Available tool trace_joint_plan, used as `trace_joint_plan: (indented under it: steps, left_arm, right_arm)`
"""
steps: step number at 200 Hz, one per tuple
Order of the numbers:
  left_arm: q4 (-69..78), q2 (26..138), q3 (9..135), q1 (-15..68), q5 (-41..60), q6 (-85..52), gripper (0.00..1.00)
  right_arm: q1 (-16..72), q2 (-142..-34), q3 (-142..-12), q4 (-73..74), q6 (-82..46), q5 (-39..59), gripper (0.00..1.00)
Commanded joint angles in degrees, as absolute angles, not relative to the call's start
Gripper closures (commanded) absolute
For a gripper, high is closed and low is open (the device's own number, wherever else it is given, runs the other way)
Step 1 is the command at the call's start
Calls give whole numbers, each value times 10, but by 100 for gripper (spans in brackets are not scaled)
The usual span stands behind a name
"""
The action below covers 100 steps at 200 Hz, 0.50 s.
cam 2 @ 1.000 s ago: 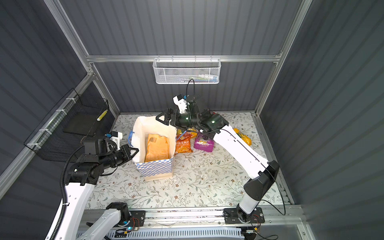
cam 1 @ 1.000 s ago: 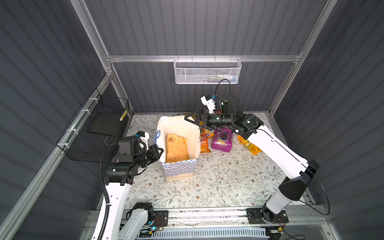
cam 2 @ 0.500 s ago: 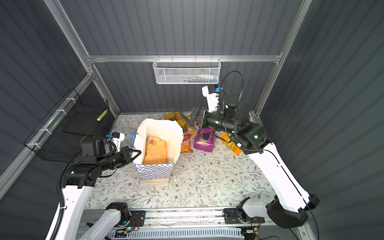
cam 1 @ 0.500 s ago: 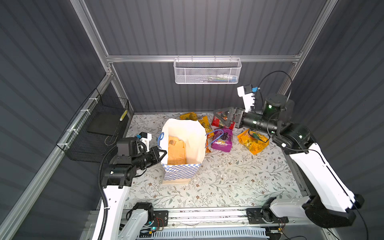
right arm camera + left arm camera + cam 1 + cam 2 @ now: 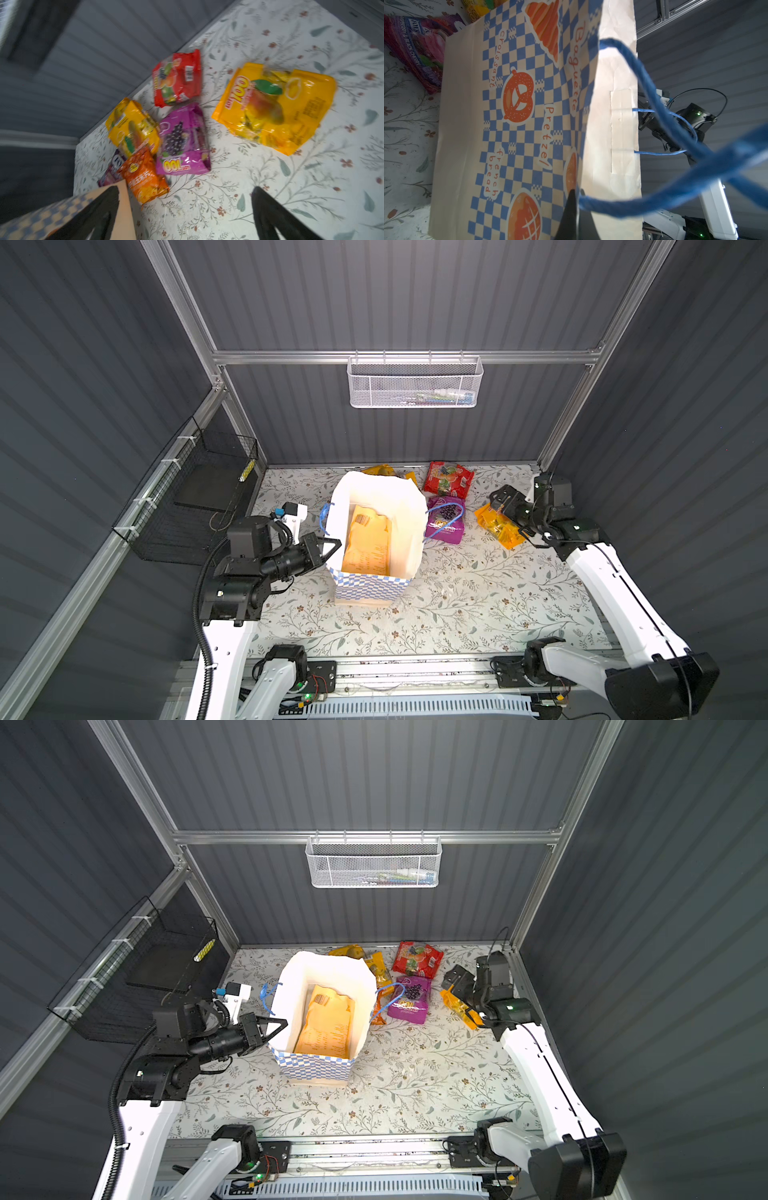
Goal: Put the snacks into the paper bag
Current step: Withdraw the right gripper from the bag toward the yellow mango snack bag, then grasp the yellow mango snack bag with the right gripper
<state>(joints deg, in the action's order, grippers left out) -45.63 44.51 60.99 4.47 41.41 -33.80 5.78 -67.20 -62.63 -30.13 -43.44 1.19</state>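
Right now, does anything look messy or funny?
Yes. The paper bag looks bent: its top edge is wavy, not square, and the left gripper pinches one side. Behind it, snack packets lie jumbled, some overlapping.

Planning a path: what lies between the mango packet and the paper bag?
The purple packet, in both top views; a small orange packet against the paper bag, in a top view.
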Motion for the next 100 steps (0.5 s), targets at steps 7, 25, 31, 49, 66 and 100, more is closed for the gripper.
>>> trace_joint_plan:
  steps: [7,25,31,49,66,100]
  left_arm:
    - [-437,446,593,48,410,-341,100]
    - [-440,447,580,47,409,-340,100]
    - [-445,446,577,48,404,-337,100]
    - [-470,449,574,48,375,-324,100]
    - [-481,452,571,48,366,-317,100]
    - [-473,449,564,47,368,-321,100]
  right_arm:
    - [8,-716,-593,-291,-513,8,1]
    - [-24,-750,-575,-277,-528,37,1]
    - [-32,-761,-568,-265,-533,48,1]
    - [-41,-794,-561,-246,-541,55,1]
    - [-44,-824,-563,-236,-542,47,1]
    - [-65,-886,-573,-229,-556,50,1]
